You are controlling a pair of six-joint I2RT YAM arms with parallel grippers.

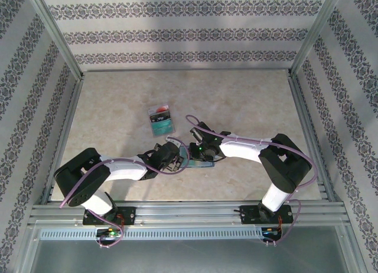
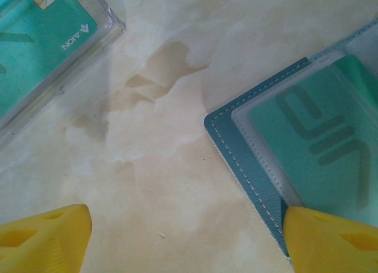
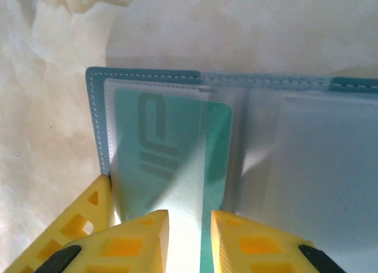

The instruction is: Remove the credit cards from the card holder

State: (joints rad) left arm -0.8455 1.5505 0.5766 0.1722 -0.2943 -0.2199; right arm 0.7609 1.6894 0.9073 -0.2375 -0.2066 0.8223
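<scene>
beige marbled tabletop (image 1: pixel 118 107), patterned striped wallpaper walls (image 1: pixel 177 33), aluminium frame posts (image 1: pixel 56 33), soft even light

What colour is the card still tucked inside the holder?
Teal green, with a darker line design on it. The card shows best in the right wrist view, behind the holder's clear pocket.

A pale, marble-patterned tabletop (image 1: pixel 118 101) is seen, bounded by metal rails at its edges. One item is laid on it near the middle: a teal card in a clear case (image 1: pixel 162 126) with a red circle at its far end. The open blue-grey card holder (image 1: pixel 199 162) is laid flat on the tabletop closer to the near edge, well apart from it, with a teal card (image 3: pixel 177 149) held in its clear pocket.
</scene>
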